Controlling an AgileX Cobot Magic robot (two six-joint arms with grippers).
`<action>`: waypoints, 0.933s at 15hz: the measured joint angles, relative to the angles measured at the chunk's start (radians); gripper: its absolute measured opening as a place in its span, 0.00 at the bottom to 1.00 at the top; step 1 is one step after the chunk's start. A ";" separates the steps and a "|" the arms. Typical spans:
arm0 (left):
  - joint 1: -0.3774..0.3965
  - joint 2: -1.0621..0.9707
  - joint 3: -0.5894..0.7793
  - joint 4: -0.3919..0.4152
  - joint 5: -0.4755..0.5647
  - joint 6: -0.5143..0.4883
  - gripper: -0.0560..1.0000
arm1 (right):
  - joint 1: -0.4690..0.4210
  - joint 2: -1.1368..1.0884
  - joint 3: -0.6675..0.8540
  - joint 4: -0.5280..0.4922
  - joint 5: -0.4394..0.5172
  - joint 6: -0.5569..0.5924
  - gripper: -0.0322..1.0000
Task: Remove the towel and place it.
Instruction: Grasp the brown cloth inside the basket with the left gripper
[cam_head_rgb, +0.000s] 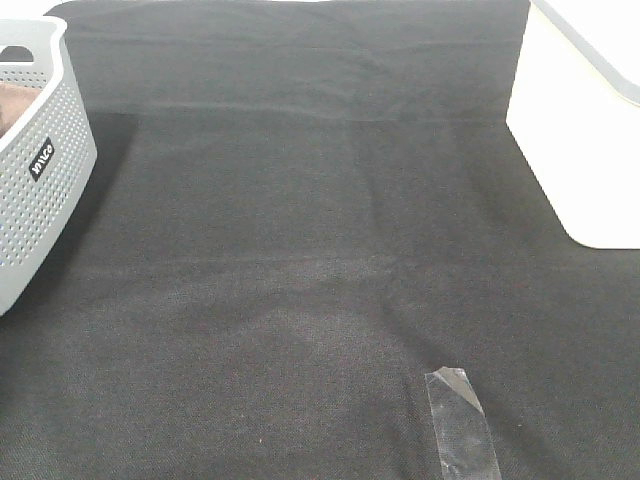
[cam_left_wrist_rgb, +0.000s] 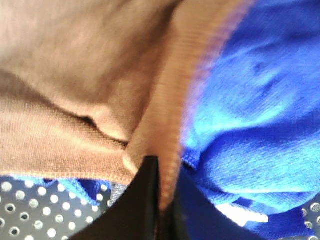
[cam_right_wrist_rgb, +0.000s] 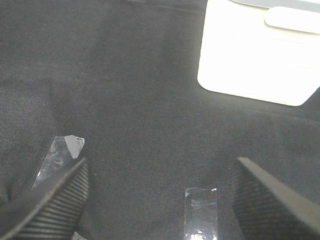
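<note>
The left end effector (cam_left_wrist_rgb: 159, 169) is clenched on the hemmed edge of the towel (cam_left_wrist_rgb: 90, 65). The towel lies bunched in the perforated basket (cam_left_wrist_rgb: 30, 220), with a blue cloth (cam_left_wrist_rgb: 260, 100) just beside the fingertips. The grasp looks made; the next move is a lift clear of the basket wall. The right end effector (cam_right_wrist_rgb: 162, 187) hangs released above the worktop (cam_right_wrist_rgb: 125, 75).

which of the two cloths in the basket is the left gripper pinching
The brown plush towel: its stitched hem is pinched in the shut left gripper. The blue plush cloth lies beside it, not gripped.
</note>
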 joint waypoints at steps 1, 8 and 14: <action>0.000 0.000 0.000 -0.002 0.000 -0.017 0.05 | 0.000 0.000 0.000 0.000 0.000 0.000 0.76; -0.007 0.000 -0.008 -0.108 -0.030 -0.120 0.05 | 0.000 0.000 0.000 0.000 0.000 0.000 0.76; -0.080 -0.087 -0.241 -0.132 0.003 -0.140 0.05 | 0.000 0.000 0.000 0.000 0.000 0.000 0.76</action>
